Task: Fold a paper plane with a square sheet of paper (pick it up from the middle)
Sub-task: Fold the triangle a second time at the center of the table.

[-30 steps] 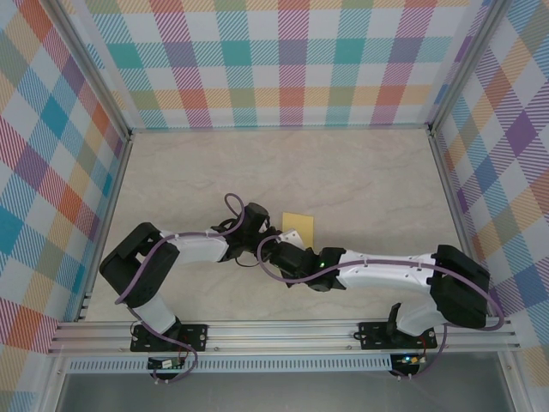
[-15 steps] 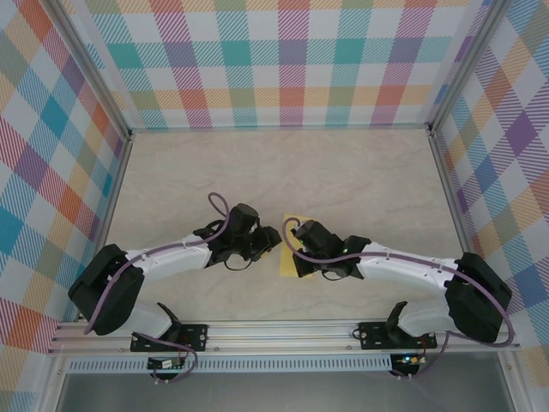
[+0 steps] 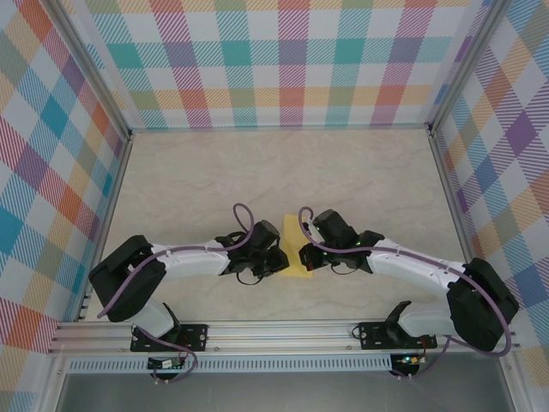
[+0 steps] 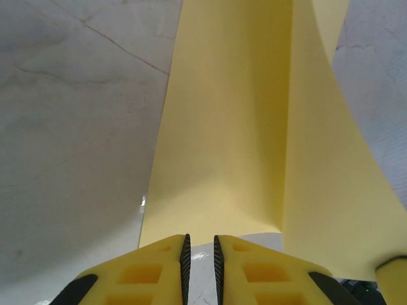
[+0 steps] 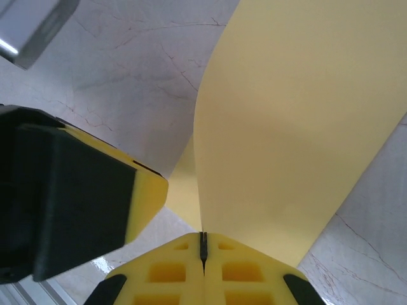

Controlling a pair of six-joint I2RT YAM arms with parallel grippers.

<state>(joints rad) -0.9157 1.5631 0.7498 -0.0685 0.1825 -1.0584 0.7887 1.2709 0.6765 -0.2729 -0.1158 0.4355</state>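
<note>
The square sheet of paper (image 3: 297, 269) is plain yellow and lies mid-table between the two grippers. My right gripper (image 5: 203, 235) is shut on its near edge, and the sheet (image 5: 286, 127) curves up and away from the jaws. My left gripper (image 4: 200, 238) is open by a narrow gap with nothing in it; bare table shows between the pads. The sheet (image 4: 229, 127) lies just beyond its fingertips, one side bent upward. From above, the left gripper (image 3: 280, 260) and right gripper (image 3: 303, 255) almost meet over the paper. The left finger (image 5: 143, 197) shows beside the paper.
The beige marbled table (image 3: 257, 172) stretches away beyond both arms. Checked walls (image 3: 283, 60) close it in at the back and sides. An aluminium rail (image 3: 283, 330) runs along the near edge by the arm bases.
The left gripper has moved nearer and to the right, up to the paper's edge. The right gripper has shifted a little right and now holds the sheet bent upward.
</note>
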